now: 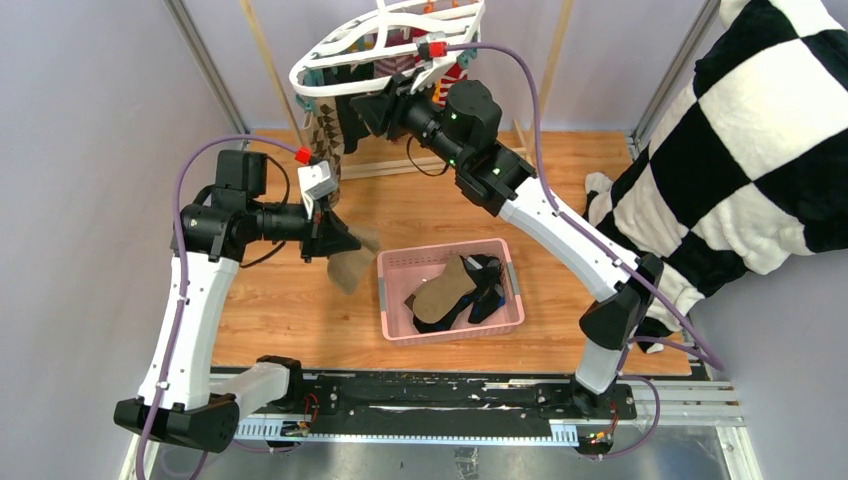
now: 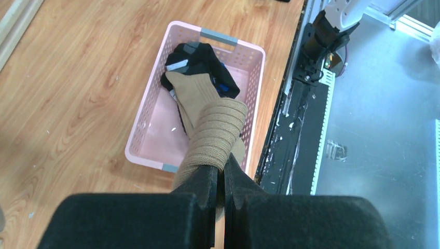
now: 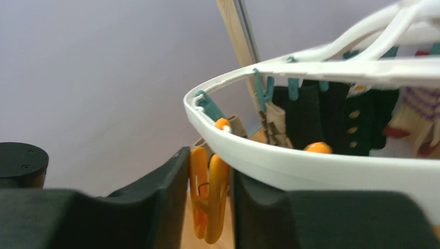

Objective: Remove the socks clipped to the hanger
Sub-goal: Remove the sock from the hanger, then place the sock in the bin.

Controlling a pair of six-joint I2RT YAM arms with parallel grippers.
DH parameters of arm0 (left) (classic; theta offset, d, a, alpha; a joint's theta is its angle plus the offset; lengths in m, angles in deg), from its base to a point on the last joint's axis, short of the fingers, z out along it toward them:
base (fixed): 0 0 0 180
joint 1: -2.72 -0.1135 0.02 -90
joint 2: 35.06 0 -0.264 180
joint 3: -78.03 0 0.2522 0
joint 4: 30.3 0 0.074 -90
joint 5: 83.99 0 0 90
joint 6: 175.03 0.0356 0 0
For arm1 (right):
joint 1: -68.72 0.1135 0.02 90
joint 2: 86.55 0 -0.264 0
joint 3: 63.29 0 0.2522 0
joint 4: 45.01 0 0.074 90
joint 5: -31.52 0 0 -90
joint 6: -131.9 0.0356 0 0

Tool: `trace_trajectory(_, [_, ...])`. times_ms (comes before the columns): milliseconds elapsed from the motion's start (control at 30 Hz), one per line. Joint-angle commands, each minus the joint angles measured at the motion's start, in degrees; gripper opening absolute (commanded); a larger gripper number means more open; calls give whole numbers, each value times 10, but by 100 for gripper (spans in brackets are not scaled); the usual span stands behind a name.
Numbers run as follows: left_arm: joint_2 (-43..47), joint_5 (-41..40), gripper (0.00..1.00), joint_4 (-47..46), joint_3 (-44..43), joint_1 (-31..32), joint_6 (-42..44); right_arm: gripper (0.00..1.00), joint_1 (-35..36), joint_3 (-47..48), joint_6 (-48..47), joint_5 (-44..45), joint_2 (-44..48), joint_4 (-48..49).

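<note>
The white oval hanger (image 1: pixel 308 82) hangs at the back, with a brown argyle sock (image 1: pixel 328 130), dark socks and a red-and-white striped sock (image 1: pixel 455 75) clipped under it. My right gripper (image 1: pixel 365 105) is at its near rim (image 3: pixel 311 166), with the jaws closed round an orange clip (image 3: pixel 208 199). A dark green sock (image 3: pixel 363 116) and the argyle sock (image 3: pixel 275 124) hang behind. My left gripper (image 1: pixel 335 240) is shut on a tan sock (image 1: pixel 350 268), held just left of the pink basket; in the left wrist view the sock (image 2: pixel 215 129) dangles from the gripper (image 2: pixel 220 176).
The pink slotted basket (image 1: pixel 440 251) sits mid-table and holds a tan sock (image 1: pixel 445 295) and a black-and-blue sock (image 1: pixel 487 290); it also shows in the left wrist view (image 2: pixel 153 98). A black-and-white checkered cloth (image 1: pixel 740 130) fills the right side. A wooden rack frame (image 1: pixel 262 60) stands behind.
</note>
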Motion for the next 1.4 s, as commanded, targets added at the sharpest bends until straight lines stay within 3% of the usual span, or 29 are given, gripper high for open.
trace_trajectory(0, [21, -9, 0, 2, 13, 3, 26, 49, -11, -64, 2, -70, 46, 24])
trace_trajectory(133, [26, 1, 0, 2, 10, 3, 32, 77, -14, -183, -24, -133, 104, 78])
trace_trajectory(300, [30, 6, 0, 2, 12, 3, 36, 92, -23, -350, -49, -281, 201, 180])
trace_trajectory(500, [28, 12, 0, 2, 8, 3, 33, 96, -24, -439, -57, -454, 226, 249])
trace_trajectory(867, [26, 14, 0, 2, -5, 3, 23, 92, -2, -449, -44, -523, 192, 274])
trace_trajectory(1033, [25, 12, 0, 2, -6, 3, 23, 84, 8, -434, -36, -518, 171, 273])
trace_trajectory(1167, [24, 13, 0, 2, -8, 3, 23, 69, 9, -425, -24, -508, 158, 267])
trace_trajectory(1233, [23, 13, 0, 2, -8, 3, 22, 52, 9, -424, -23, -496, 157, 258])
trace_trajectory(1267, [23, 11, 0, 2, -8, 3, 23, 38, 8, -425, -24, -491, 159, 253])
trace_trajectory(1300, [23, 8, 5, 2, -8, 3, 23, 18, 8, -426, -24, -480, 162, 246])
trace_trajectory(1333, [23, 5, 19, 2, -8, 3, 21, 4, 6, -429, -24, -469, 166, 239])
trace_trajectory(1367, [23, 3, 37, 2, -8, 3, 18, 0, 3, -432, -22, -457, 171, 232])
